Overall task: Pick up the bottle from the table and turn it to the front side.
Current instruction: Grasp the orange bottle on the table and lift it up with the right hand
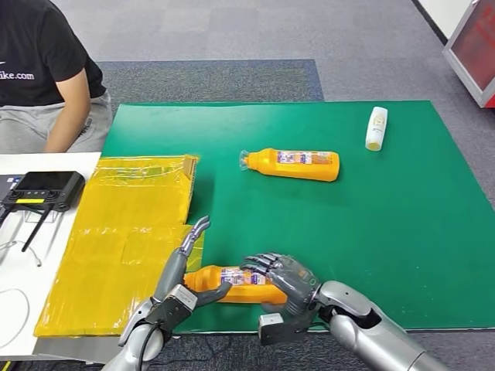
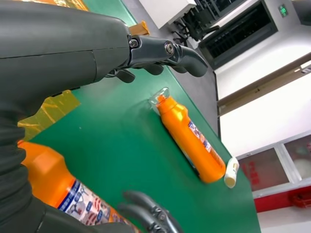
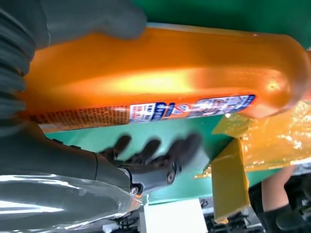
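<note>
An orange bottle [image 1: 233, 284] [image 2: 55, 184] [image 3: 165, 73] lies on its side at the front edge of the green mat [image 1: 362, 232], its neck toward the yellow box. My right hand [image 1: 286, 282] cups its body. The thumb [image 3: 92, 19] lies on the bottle, and the curled fingers [image 3: 154, 155] arch over its far side, with a strip of mat showing between them and it. My left hand [image 1: 186, 274] is at the neck end, thumb against the bottle and fingers [image 2: 161, 53] stretched out above the mat, apart from it.
A second orange bottle [image 1: 291, 165] [image 2: 190, 141] lies mid-mat, and a small white bottle [image 1: 377, 127] [image 2: 231, 172] at the far right. A yellow-taped cardboard box [image 1: 128, 232] [image 3: 271, 141] covers the left. A black device [image 1: 43, 189] sits on the white table. A person [image 1: 52, 77] sits at the far left.
</note>
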Robot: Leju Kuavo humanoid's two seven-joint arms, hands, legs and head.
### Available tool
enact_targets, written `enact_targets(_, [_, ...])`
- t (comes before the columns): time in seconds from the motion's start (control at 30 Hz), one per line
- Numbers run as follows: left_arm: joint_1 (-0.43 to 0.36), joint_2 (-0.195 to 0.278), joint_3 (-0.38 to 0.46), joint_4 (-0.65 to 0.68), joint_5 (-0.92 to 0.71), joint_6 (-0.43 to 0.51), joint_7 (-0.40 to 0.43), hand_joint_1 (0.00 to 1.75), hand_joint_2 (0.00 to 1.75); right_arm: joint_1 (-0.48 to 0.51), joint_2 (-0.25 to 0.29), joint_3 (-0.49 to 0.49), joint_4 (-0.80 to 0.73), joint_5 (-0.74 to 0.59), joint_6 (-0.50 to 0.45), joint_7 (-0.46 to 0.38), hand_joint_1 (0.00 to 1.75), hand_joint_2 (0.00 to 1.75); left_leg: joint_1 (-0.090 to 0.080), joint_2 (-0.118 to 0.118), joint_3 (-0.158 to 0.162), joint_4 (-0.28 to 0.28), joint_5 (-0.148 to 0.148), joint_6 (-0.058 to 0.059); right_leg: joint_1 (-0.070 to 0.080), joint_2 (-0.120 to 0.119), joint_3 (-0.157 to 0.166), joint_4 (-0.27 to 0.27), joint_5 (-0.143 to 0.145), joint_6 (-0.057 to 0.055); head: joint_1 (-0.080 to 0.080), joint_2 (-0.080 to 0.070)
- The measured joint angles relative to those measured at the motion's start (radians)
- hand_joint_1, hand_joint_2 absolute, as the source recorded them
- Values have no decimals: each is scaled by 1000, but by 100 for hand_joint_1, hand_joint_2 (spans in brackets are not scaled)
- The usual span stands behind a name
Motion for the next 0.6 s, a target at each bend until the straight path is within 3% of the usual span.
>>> enact_targets(0.5, [2, 0, 2, 0, -7, -1, 12, 0, 175, 3, 35, -8, 14, 58, -38, 8, 174, 175, -1, 0, 0, 0, 0, 0, -1, 0, 0, 0, 0, 0, 0, 0])
enact_targets(0.57, [3, 0, 2, 0, -8, -3, 12, 0, 175, 3, 36, -8, 15, 58, -38, 7, 163, 175, -1, 0, 0, 0, 0, 0, -1, -1, 0, 0, 0, 0, 0, 0])
enact_targets(0.6, [4, 0, 2, 0, -9, -4, 12, 0, 175, 4, 36, -8, 15, 59, -39, 7, 146, 175, -1, 0, 0, 0, 0, 1, -1, -1, 0, 0, 0, 0, 0, 0])
